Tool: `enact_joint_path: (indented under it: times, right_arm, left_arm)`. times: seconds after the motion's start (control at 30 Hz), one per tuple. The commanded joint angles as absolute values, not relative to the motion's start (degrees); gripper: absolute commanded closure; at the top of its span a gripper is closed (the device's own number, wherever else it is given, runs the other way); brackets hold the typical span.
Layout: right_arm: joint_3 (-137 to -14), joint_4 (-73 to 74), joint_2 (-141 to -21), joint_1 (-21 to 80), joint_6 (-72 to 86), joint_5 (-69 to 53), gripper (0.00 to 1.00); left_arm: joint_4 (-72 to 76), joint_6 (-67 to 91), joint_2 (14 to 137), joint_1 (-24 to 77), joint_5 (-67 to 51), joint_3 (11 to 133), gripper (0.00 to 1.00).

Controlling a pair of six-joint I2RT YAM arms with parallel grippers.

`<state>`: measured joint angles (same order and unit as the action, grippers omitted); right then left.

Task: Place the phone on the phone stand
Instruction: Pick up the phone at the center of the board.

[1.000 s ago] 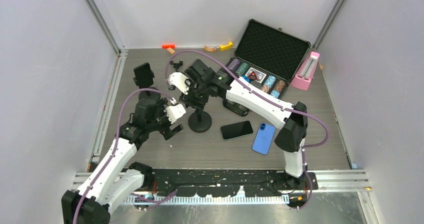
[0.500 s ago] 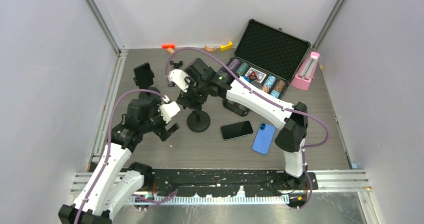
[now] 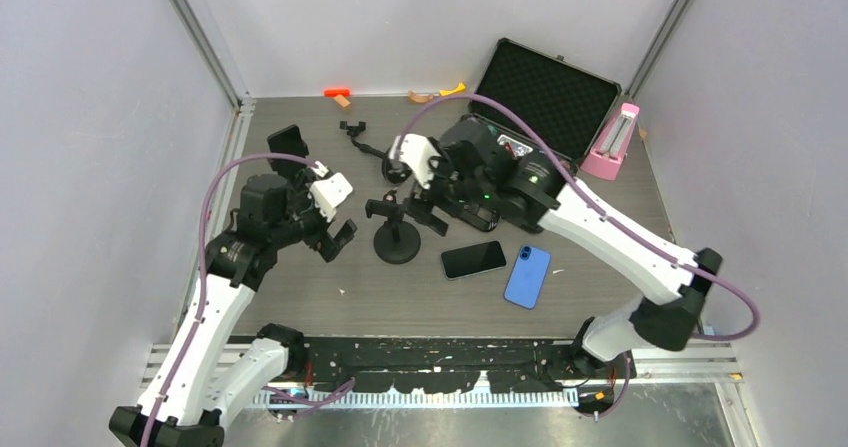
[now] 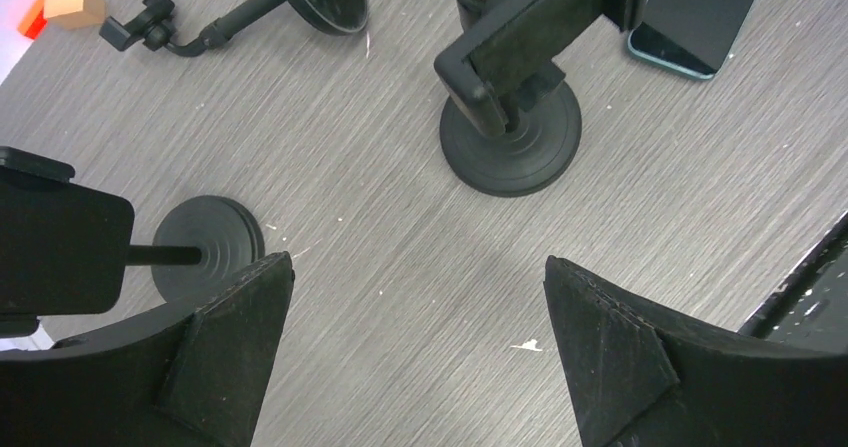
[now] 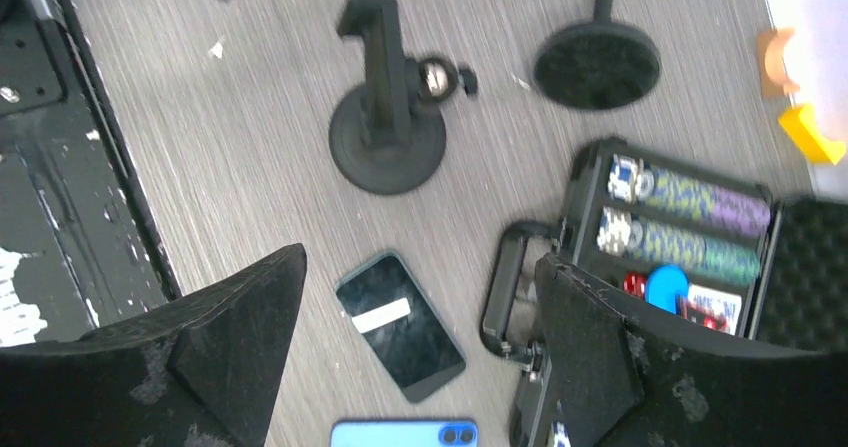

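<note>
- Top external view: we see the phone stand (image 3: pixel 397 235) upright near the middle of the surface (image 3: pixel 300 297). The black phone (image 3: pixel 473 259) lies flat, screen up, just to its right, and the blue phone (image 3: pixel 527 276) lies just beyond it. Only this view takes in both arms, one on each side of the stand, and the open lid of the chip case (image 3: pixel 530 117) behind.
- Left wrist view: the left tool (image 4: pixel 420 367) hangs spread wide, with nothing between its fingers (image 4: pixel 230 357). Here we see the stand's empty cradle and ribbed round base from close by, but only about half of the black phone. A second stand (image 4: pixel 208 242) appears at the left.
- Right wrist view: the right tool (image 5: pixel 420 257) is likewise spread and empty. This view alone frames the whole black phone between the fingers (image 5: pixel 600 357), well below them, with the blue phone's camera end at the lower edge.
</note>
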<state>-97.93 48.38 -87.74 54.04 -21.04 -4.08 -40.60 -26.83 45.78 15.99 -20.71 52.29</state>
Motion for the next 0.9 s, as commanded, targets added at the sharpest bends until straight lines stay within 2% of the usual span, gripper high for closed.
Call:
enact_joint_path:
  times: [0.0, 0.27, 0.57, 0.87]
  right_arm:
    - [-88.7, 45.0, -80.2, 49.4, -21.1, -3.7, 0.10]
    - [-73.6, 45.9, -74.8, 39.8, -26.8, -8.5, 0.09]
    - [-67.7, 44.1, -84.7, 37.7, -40.5, -11.9, 0.09]
    - [-63.9, 38.8, -93.4, 37.7, -47.2, -14.8, 0.09]
  left_arm:
    - [-42.6, -23.8, 47.0, 15.8, -23.5, 57.5, 0.00]
    - [-48.2, -22.5, 50.2, 15.8, -26.3, 63.8, 0.00]
    - [-50.4, -23.1, 50.0, 15.8, -27.5, 65.7, 0.00]
    - [-50.4, -24.5, 49.7, 15.8, -27.5, 65.3, 0.00]
